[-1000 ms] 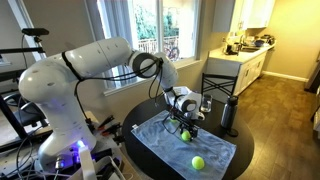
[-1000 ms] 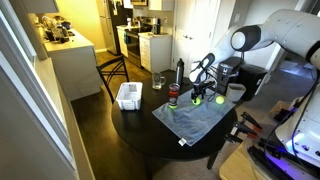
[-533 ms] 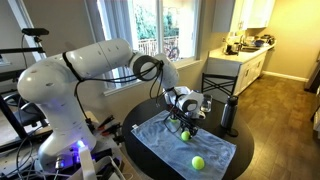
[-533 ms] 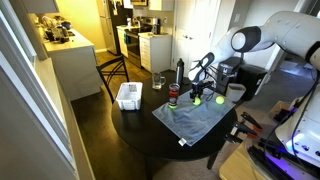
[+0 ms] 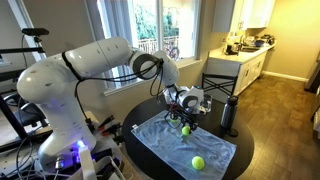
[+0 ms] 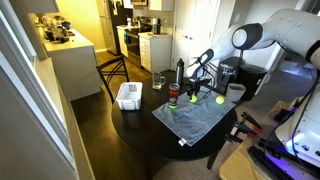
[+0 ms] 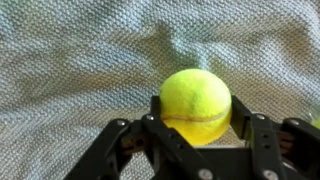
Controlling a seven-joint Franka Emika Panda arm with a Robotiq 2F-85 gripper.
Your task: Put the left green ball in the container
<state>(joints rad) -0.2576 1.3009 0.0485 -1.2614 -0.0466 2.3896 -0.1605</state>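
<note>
My gripper (image 7: 196,112) is shut on the left green ball (image 7: 196,103), its dark fingers (image 7: 243,110) pressing the ball's two sides just above the grey cloth (image 7: 80,60). In both exterior views the gripper (image 5: 184,122) (image 6: 197,90) points down over the cloth with the ball (image 5: 185,130) (image 6: 196,98) at its tip. The container (image 6: 172,95), small with a red rim, stands on the round table beside the cloth, close to the gripper.
A second, brighter green ball (image 5: 198,161) (image 6: 219,99) lies on the cloth. A tall dark bottle (image 5: 228,114) (image 6: 181,72), a clear glass (image 6: 158,81) and a white basket (image 6: 128,96) stand on the dark table (image 6: 140,125). A chair (image 5: 218,82) stands behind it.
The jaws have closed from wide open onto the green ball. The arm has stayed over the same spot on the cloth, perhaps a touch higher.
</note>
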